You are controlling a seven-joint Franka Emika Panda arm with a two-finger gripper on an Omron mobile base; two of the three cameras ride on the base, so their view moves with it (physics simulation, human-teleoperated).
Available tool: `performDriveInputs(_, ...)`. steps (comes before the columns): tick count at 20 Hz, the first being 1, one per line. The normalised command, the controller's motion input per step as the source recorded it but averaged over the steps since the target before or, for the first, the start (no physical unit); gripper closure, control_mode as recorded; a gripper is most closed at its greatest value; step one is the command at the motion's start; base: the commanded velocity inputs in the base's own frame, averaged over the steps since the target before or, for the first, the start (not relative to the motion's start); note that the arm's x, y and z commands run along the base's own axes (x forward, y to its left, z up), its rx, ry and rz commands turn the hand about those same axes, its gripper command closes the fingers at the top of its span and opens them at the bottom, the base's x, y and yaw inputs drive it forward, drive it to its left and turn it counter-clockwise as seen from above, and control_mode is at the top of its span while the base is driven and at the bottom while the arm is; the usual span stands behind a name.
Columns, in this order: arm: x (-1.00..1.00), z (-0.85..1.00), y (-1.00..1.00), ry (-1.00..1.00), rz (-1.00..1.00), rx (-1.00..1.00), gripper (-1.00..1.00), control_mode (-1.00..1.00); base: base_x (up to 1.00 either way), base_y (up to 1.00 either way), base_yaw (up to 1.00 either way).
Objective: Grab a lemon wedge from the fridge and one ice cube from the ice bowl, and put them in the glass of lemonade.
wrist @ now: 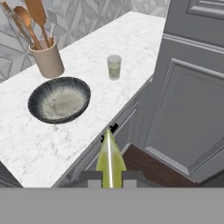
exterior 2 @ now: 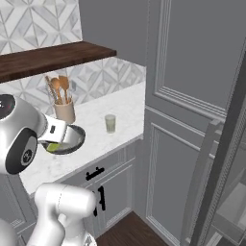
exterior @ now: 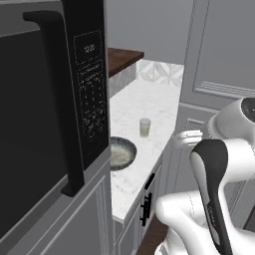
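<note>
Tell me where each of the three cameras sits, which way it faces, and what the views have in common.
Left base view: behind the arm on its left, beside a black microwave, looking down the marble counter; white arm links at lower right.
Right base view: behind the arm on its right, facing the counter and tall grey cabinet; arm at lower left.
Hand view: on the hand, looking down at the counter edge; gripper shut on a lemon wedge.
Shared: all three show the ice bowl and glass of lemonade.
</note>
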Motion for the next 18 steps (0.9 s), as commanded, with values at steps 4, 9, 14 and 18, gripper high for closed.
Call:
performDriveInputs(4, 0.0, 0.0, 0.0, 0.0, 0.0, 0.0, 1.0, 1.0, 0.0, 0.0, 0.0)
performDriveInputs(9, 0.42, 0.0, 0.0, 0.02, 0.01, 0.0, 1.0, -1.0, 0.0, 0.0, 0.0)
performDriveInputs(14, 1.0, 0.0, 0.0, 0.03, 0.05, 0.0, 1.0, -1.0, 0.0, 0.0, 0.0)
performDriveInputs(18, 1.0, 0.0, -0.03, 0.02, 0.07, 0.0, 1.0, -1.0, 0.0, 0.0, 0.0)
